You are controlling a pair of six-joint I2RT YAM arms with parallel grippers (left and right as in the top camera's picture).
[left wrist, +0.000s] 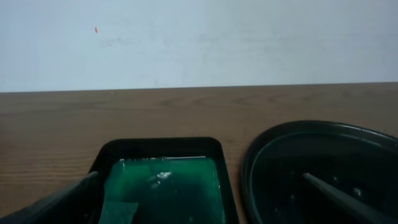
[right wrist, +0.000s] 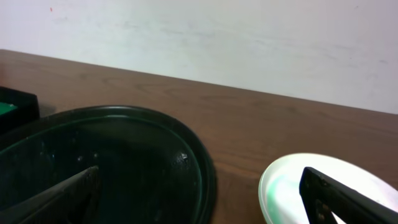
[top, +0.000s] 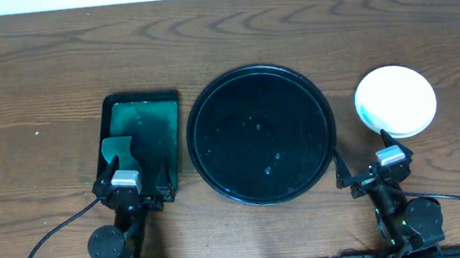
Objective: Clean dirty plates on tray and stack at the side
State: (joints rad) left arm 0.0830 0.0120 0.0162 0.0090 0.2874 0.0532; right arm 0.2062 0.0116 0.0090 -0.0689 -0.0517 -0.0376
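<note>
The large round black tray (top: 260, 134) lies mid-table with only water drops on it; no plate is on it. The white plates (top: 396, 100) sit in a stack to its right, the top one wiped white with a faint mint tint. How many are in the stack cannot be told. My right gripper (top: 368, 156) is open and empty, near the table's front between tray and stack. In the right wrist view the tray rim (right wrist: 205, 168) and the plates (right wrist: 289, 180) flank the open jaws (right wrist: 199, 174). My left gripper (top: 135, 174) is open and empty at the front of the green tray.
A dark-green rectangular tray (top: 139, 112) holding teal liquid and a sponge (top: 116, 148) stands left of the black tray. In the left wrist view the open jaws (left wrist: 200, 175) frame this tray (left wrist: 161, 144), its sponge (left wrist: 121, 211) and the black tray's rim (left wrist: 249, 168).
</note>
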